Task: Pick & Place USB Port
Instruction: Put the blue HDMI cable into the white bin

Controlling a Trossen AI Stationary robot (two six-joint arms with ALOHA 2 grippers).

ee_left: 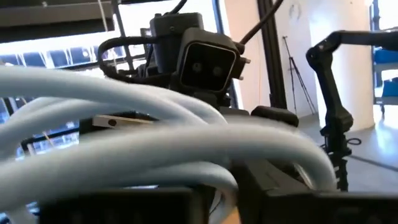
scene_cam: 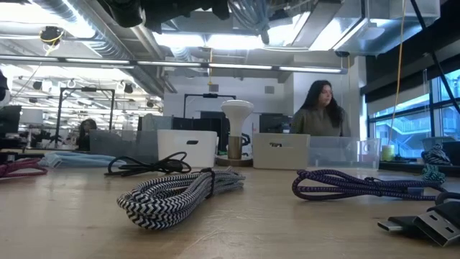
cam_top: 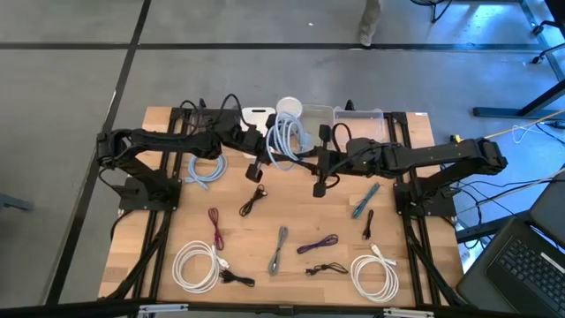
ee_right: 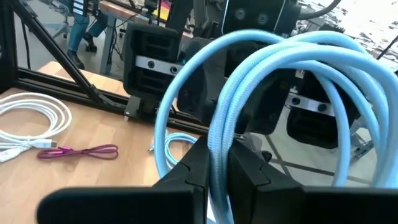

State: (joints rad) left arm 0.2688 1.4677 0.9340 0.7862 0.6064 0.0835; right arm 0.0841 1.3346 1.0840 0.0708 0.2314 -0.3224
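A coil of light blue cable hangs in the air over the far middle of the table, between my two grippers. My left gripper reaches it from the table's left and my right gripper from the right. In the left wrist view the coil's strands fill the picture, with my left gripper shut on them. In the right wrist view the coil's loops rise above my right gripper, also shut on the cable. My left gripper has one strand of the coil between its two fingers, coming level from the table's left. The other strands cross in front and hide how deep it sits. The coil is lifted clear. My right gripper pinches a bundle of strands at the coil's lower part between its two fingers, coming from the table's right. The loops stand up above the fingers, clear of the table.
Many other cables lie on the table: white coils, a blue coil, red, grey braided, purple, teal. Clear bins and white boxes line the far edge. A person is on their feet beyond.
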